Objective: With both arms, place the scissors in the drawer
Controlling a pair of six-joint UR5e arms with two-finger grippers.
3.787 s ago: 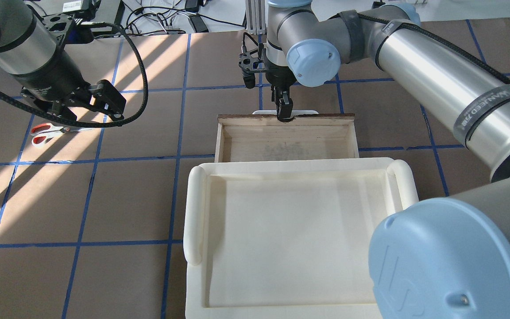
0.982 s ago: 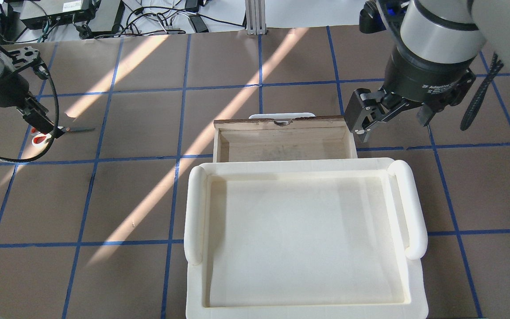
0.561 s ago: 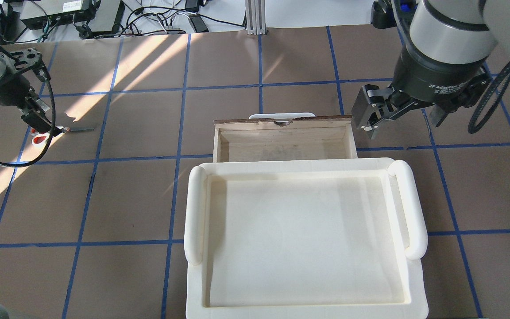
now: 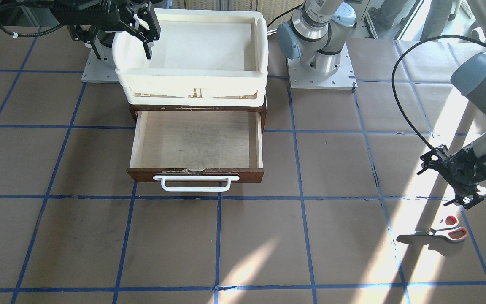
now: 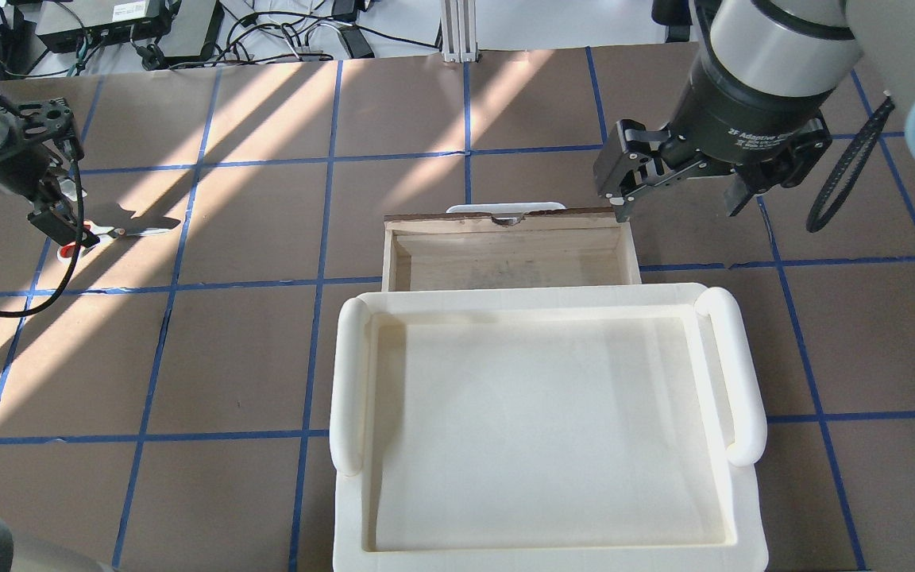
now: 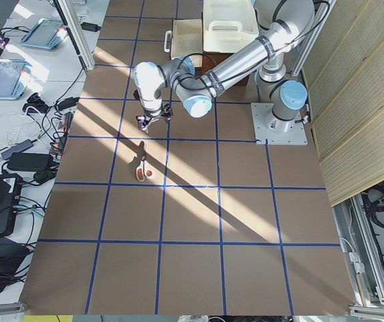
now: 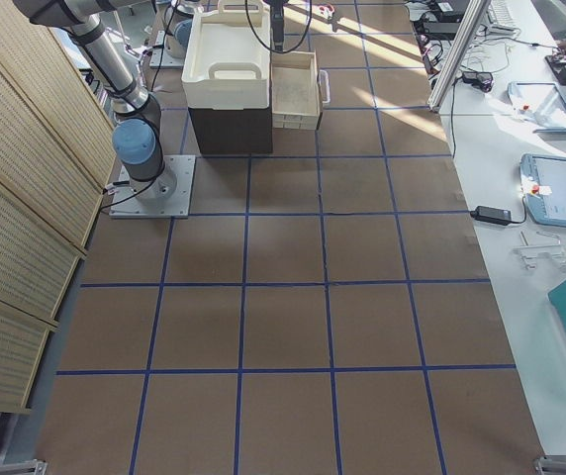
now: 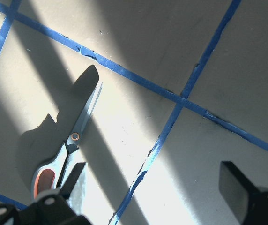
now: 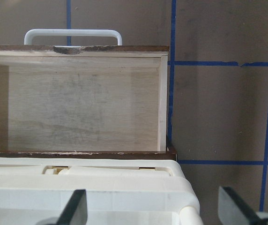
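**Exterior front-facing:** The drawer [image 4: 134, 147] stands pulled out at centre-left, its white bar handle [image 4: 196, 184] toward the bottom edge. Behind it the cream-white tray [image 4: 192, 78] sits on top of a dark cabinet [image 4: 196, 107]. The scissors [image 4: 447, 231] lie flat on the taped table [image 4: 243, 245] at lower right, in a sun patch, well apart from the drawer. The left gripper [image 4: 464, 202] hangs just above them with a gap between. The right gripper [image 4: 121, 46] is at upper left over the tray, jaws spread wide, holding nothing.

**Overhead exterior:** The scissors [image 5: 112, 233] are at the left edge, blades shut and pointing toward frame centre. The left gripper [image 5: 68, 230] overlaps their red-looped handles. The right gripper [image 5: 676, 191] is at upper right, near the drawer's [image 5: 442, 216] front corner, wide open and empty.

**Exterior left:** The left gripper [image 6: 145, 123] points down above the scissors [image 6: 142, 171]. The drawer [image 6: 185, 33] is at the top edge.

**Exterior right:** The drawer [image 7: 296, 89] juts from the cabinet at the top, beside the tray [image 7: 226, 69].

**Left wrist-mounted:** The scissors [image 8: 75, 136] lie at left, tips toward the top and handles at lower left beside one finger [image 8: 73, 176]. Whether they touch, I cannot tell. The left gripper [image 8: 155, 183] is wide open, with only table between the fingers.

**Right wrist-mounted:** The drawer [image 9: 162, 108] fills the upper left, its plywood floor showing. The tray [image 9: 78, 187] runs along the bottom. The right gripper [image 9: 153, 208] is wide open, gripping nothing.
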